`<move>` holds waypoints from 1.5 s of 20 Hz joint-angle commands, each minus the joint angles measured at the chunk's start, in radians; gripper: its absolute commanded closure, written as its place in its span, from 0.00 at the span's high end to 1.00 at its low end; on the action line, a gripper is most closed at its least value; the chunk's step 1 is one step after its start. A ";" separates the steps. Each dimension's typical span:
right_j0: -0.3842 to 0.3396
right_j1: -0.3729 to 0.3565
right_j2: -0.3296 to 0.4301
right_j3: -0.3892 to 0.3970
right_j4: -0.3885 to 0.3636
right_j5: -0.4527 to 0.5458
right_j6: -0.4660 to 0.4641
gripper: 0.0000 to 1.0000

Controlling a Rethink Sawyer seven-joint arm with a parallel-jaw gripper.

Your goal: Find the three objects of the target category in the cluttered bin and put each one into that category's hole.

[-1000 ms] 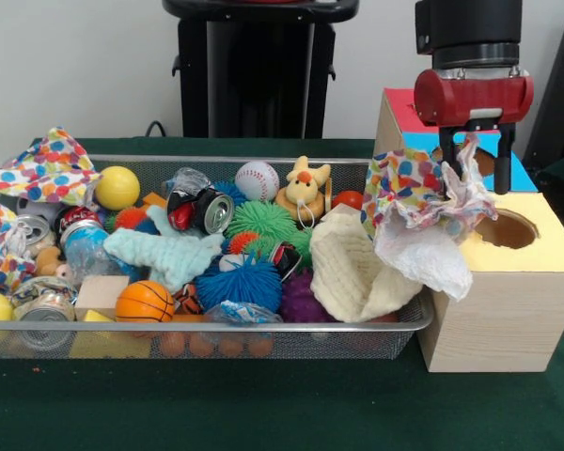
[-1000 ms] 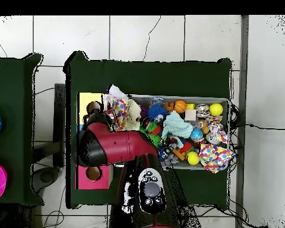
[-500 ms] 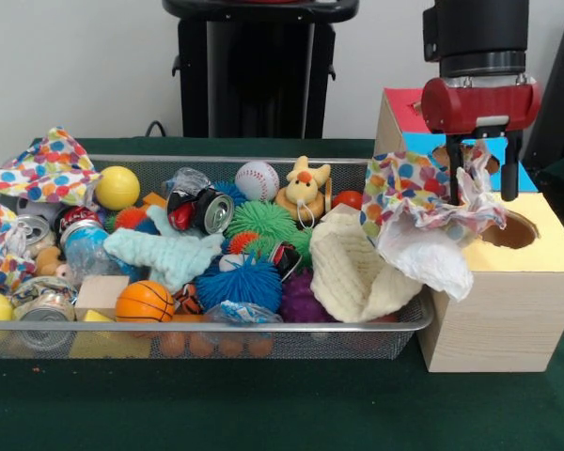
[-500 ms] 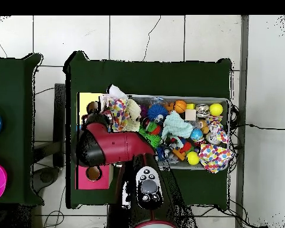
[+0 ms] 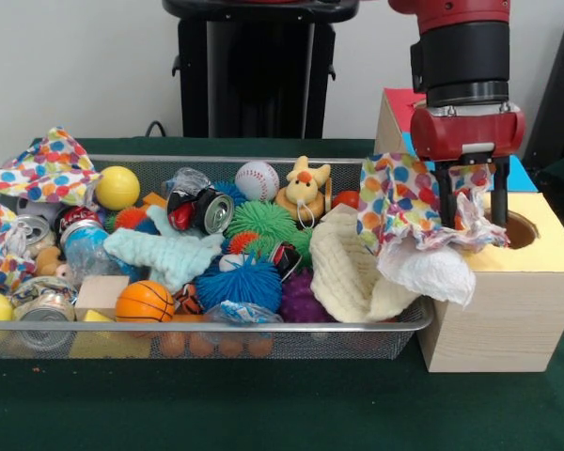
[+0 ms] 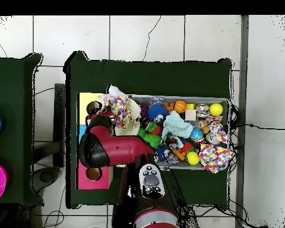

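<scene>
Gripper [image 5: 470, 202] open at the polka-dot cloth [image 5: 404, 199] — fingers either side of a bunched fold, white underside hanging below. Cloth drapes over the bin's [image 5: 216, 331] end rim and onto the wooden box [image 5: 508, 301], right at the edge of the yellow-top hole [image 5: 519, 230]. Cream knit cloth [image 5: 350, 272] lies in the bin corner just beside it. Second polka-dot cloth [image 5: 42, 169] at the bin's opposite end.

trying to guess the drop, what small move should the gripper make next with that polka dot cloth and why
Probably close the fingers on the cloth first, then shift sideways toward the round hole in the yellow-topped wooden box: the gripper is still open at the polka-dot cloth draped over the box's edge, short of the hole.
</scene>
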 commanded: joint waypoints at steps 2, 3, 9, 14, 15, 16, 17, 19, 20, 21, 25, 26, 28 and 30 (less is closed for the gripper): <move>0.001 0.081 0.067 0.073 0.103 0.021 0.291 1.00; 0.006 0.081 0.063 0.074 0.113 0.021 0.288 1.00; 0.035 0.079 0.037 0.085 0.169 0.020 0.284 1.00; 0.041 0.080 0.029 0.095 0.190 0.010 0.272 1.00; 0.041 0.080 0.029 0.096 0.192 0.010 0.269 1.00; 0.042 0.079 0.028 0.099 0.200 0.009 0.262 0.00; 0.042 0.079 0.028 0.099 0.201 0.011 0.260 0.00; 0.042 0.078 0.027 0.100 0.202 0.014 0.257 0.00; 0.043 0.077 0.025 0.101 0.205 0.016 0.254 0.00; 0.042 0.076 0.023 0.101 0.208 0.019 0.252 0.00; 0.048 0.064 0.010 0.095 0.209 0.033 0.235 0.00; 0.056 0.057 0.000 0.095 0.218 0.045 0.234 0.00; 0.075 0.042 -0.017 0.094 0.236 0.078 0.233 0.00; 0.093 0.007 -0.047 0.087 0.255 0.142 0.219 0.00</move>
